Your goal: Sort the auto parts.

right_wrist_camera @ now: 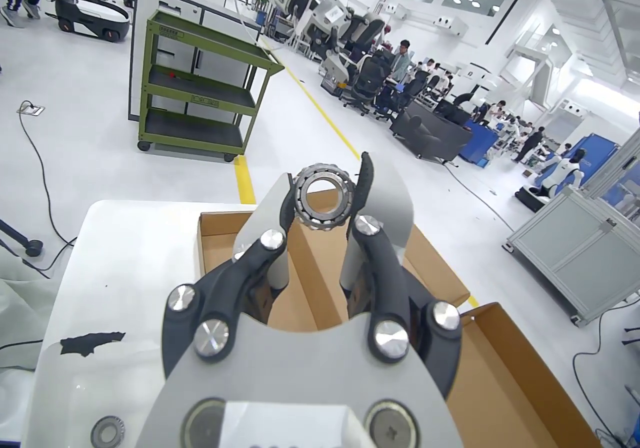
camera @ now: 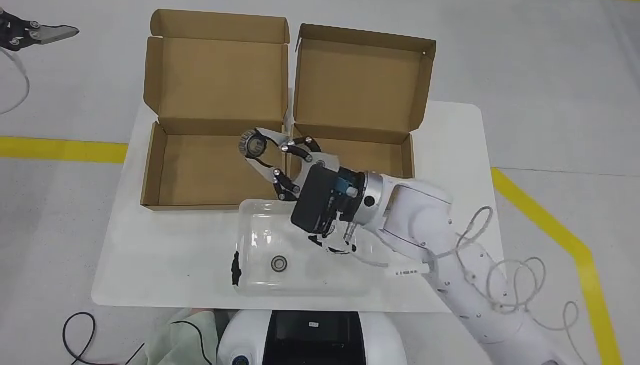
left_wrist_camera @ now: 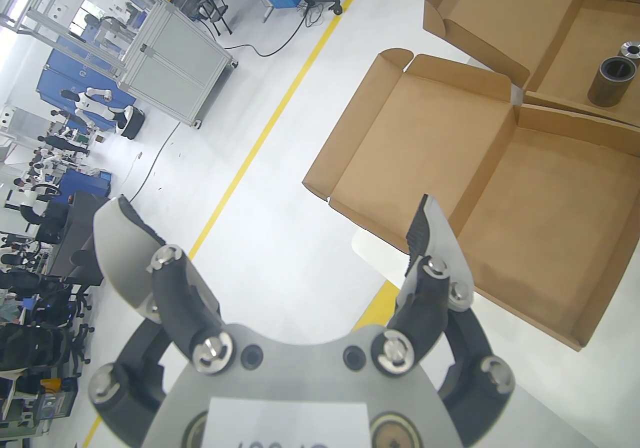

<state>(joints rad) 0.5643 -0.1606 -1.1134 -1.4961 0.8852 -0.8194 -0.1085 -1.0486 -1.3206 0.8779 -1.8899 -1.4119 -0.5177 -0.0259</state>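
My right gripper hangs over the right side of the left cardboard box, shut on a steel roller bearing held upright between its fingertips. A second bearing lies flat in the clear plastic tray at the table's front; the right wrist view shows this bearing too. The right box holds a dark cylindrical sleeve and a small metal part. My left gripper is open with nothing in it, off the table to the far left.
Both boxes stand open side by side, lids folded back toward the far edge. The left box floor is bare. A strip of black tape sticks to the tray's left end. Yellow floor lines run past the white table.
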